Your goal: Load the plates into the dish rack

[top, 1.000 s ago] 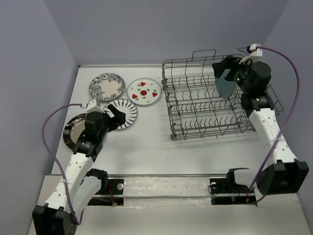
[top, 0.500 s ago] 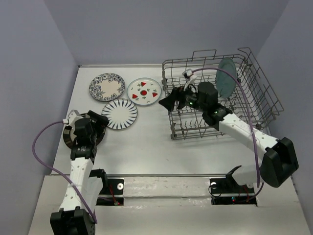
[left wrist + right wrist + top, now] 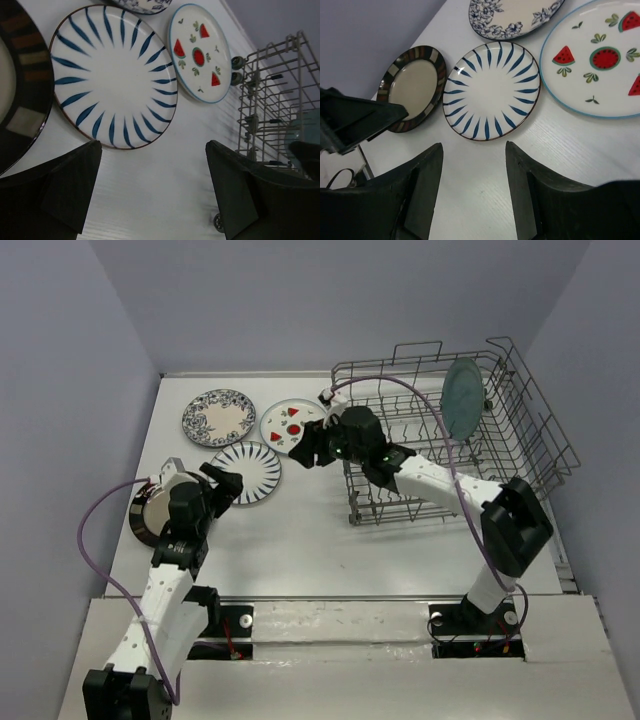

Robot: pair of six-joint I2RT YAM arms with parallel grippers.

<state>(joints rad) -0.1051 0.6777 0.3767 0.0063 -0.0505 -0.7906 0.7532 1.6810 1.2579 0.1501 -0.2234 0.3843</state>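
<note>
Four plates lie on the white table at the left: blue-white floral (image 3: 218,418), white with red fruit marks (image 3: 283,423), radial-striped (image 3: 252,473) and dark shiny (image 3: 148,515). The teal-grey plate (image 3: 462,398) stands upright in the wire dish rack (image 3: 420,475) at its far right. My left gripper (image 3: 226,483) is open and empty, between the dark and striped plates; its view shows the striped plate (image 3: 112,82) just ahead of the gripper (image 3: 152,192). My right gripper (image 3: 307,449) is open and empty, well above the table beside the fruit plate, with the striped plate (image 3: 492,90) ahead of it (image 3: 474,192).
The rack fills the right half of the table (image 3: 300,535). Grey walls close in the back and both sides. The right arm stretches across the rack's near left corner. The left gripper (image 3: 355,120) shows at the left of the right wrist view, over the dark plate (image 3: 415,82).
My right arm let go of the teal plate, left it standing in the rack, and swung left to the fruit plate. My left gripper drew back over the dark plate, then came forward again.
</note>
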